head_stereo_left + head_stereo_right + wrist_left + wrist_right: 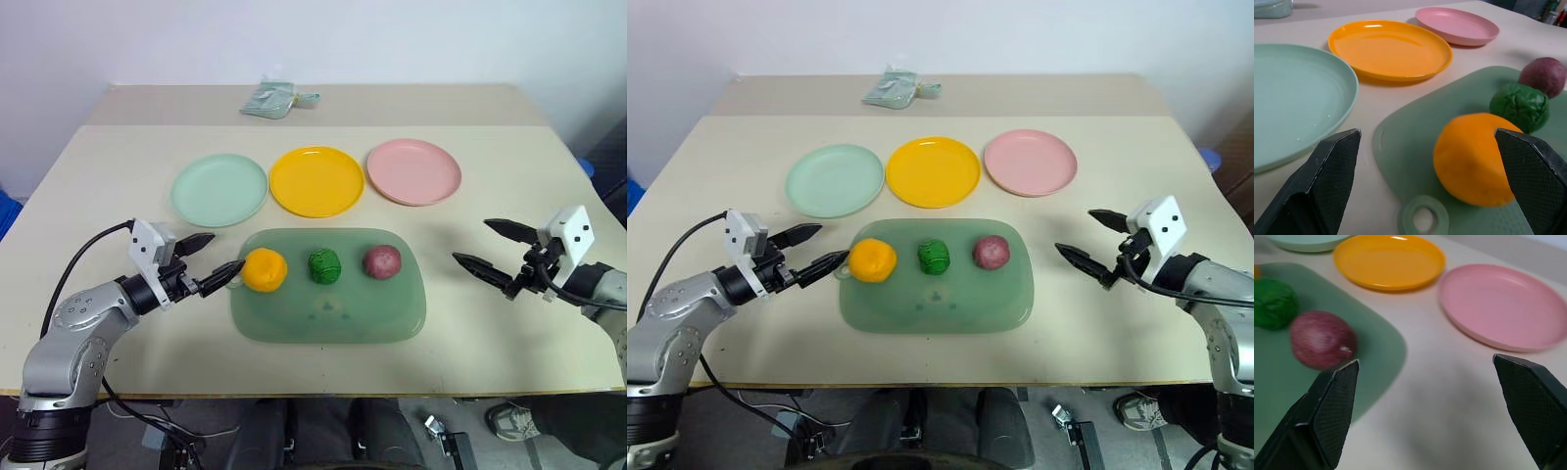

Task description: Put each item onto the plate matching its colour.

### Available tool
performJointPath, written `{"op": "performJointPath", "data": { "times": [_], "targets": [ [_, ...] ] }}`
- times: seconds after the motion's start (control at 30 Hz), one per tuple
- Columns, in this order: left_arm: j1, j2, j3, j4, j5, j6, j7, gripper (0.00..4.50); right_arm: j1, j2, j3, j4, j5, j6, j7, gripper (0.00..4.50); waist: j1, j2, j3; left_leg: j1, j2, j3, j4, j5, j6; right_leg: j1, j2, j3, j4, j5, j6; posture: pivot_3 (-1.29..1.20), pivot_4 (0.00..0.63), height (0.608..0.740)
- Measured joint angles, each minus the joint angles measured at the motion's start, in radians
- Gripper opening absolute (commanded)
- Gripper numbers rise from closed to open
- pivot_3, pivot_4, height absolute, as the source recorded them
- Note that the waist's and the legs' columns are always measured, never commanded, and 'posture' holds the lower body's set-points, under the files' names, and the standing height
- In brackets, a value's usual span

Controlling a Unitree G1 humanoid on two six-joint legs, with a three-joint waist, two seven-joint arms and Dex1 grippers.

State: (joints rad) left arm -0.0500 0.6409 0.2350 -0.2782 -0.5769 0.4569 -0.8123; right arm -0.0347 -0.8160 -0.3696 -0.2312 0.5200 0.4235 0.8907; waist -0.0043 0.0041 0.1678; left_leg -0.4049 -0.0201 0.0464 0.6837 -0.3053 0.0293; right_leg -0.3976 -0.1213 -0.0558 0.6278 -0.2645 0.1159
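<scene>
Three balls lie in a row on a translucent green tray (333, 323): an orange ball (265, 270) at its left, a knobbly dark green ball (324, 265) in the middle, a maroon-red ball (381, 261) at its right. Behind the tray stand a mint green plate (219, 189), a yellow-orange plate (316, 180) and a pink plate (413, 171), all bare. My left gripper (213, 259) is open just left of the orange ball, one fingertip (231, 269) close to it. My right gripper (487, 245) is open, right of the tray and apart from the maroon ball.
A pale-green packet (273, 99) lies at the far edge of the beige table (509, 147). The tray has a small ring handle (1423, 219) on its left edge, near my left gripper.
</scene>
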Motion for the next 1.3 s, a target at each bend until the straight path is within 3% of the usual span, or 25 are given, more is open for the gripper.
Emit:
{"op": "performJointPath", "data": {
  "times": [0.47, 0.97, 1.07, 1.23, 1.3],
  "targets": [
    [-0.150, 0.042, -0.145, -0.047, -0.006, 0.065, -0.103, 4.50, -0.008, 0.006, 0.044, -0.040, 0.034, 0.058, -0.004, 4.46, 0.017, 0.000, 0.000, 0.000, 0.000, 0.000, 0.001, 0.000, 0.000, 0.000, 0.001, 0.000, 0.000, 0.000, 0.000, 0.00, 0.150, 0.740],
    [-0.182, 0.048, -0.269, 0.073, 0.186, 0.026, -0.084, 4.50, 0.019, 0.012, 0.039, -0.156, 0.076, 0.147, -0.071, 4.46, 0.018, -0.001, 0.000, -0.001, 0.000, -0.001, 0.001, 0.000, 0.001, 0.000, 0.002, 0.000, 0.000, 0.000, 0.000, 0.00, 0.150, 0.740],
    [-0.201, 0.045, -0.295, 0.092, 0.200, 0.038, -0.088, 3.61, 0.021, 0.012, 0.039, -0.156, 0.076, 0.154, -0.072, 4.50, 0.017, -0.001, 0.000, -0.001, 0.000, 0.000, 0.001, 0.000, 0.001, 0.000, 0.002, 0.000, 0.000, 0.000, 0.000, 0.00, 0.150, 0.740],
    [-0.230, 0.030, -0.300, 0.125, 0.206, 0.040, -0.085, 1.17, 0.043, 0.012, 0.031, -0.160, 0.083, 0.155, -0.066, 4.50, 0.019, -0.001, 0.000, -0.001, 0.000, 0.000, 0.001, 0.000, 0.001, 0.000, 0.002, 0.000, 0.001, 0.000, 0.000, 0.00, 0.150, 0.740],
    [-0.259, 0.002, -0.293, 0.142, 0.196, 0.050, -0.070, 1.17, 0.056, 0.012, 0.030, -0.165, 0.085, 0.155, -0.061, 4.50, 0.020, -0.001, 0.000, -0.001, -0.001, 0.000, 0.001, 0.000, 0.001, 0.000, 0.003, 0.000, 0.001, 0.000, 0.000, 0.00, 0.150, 0.740]
  ]
}}
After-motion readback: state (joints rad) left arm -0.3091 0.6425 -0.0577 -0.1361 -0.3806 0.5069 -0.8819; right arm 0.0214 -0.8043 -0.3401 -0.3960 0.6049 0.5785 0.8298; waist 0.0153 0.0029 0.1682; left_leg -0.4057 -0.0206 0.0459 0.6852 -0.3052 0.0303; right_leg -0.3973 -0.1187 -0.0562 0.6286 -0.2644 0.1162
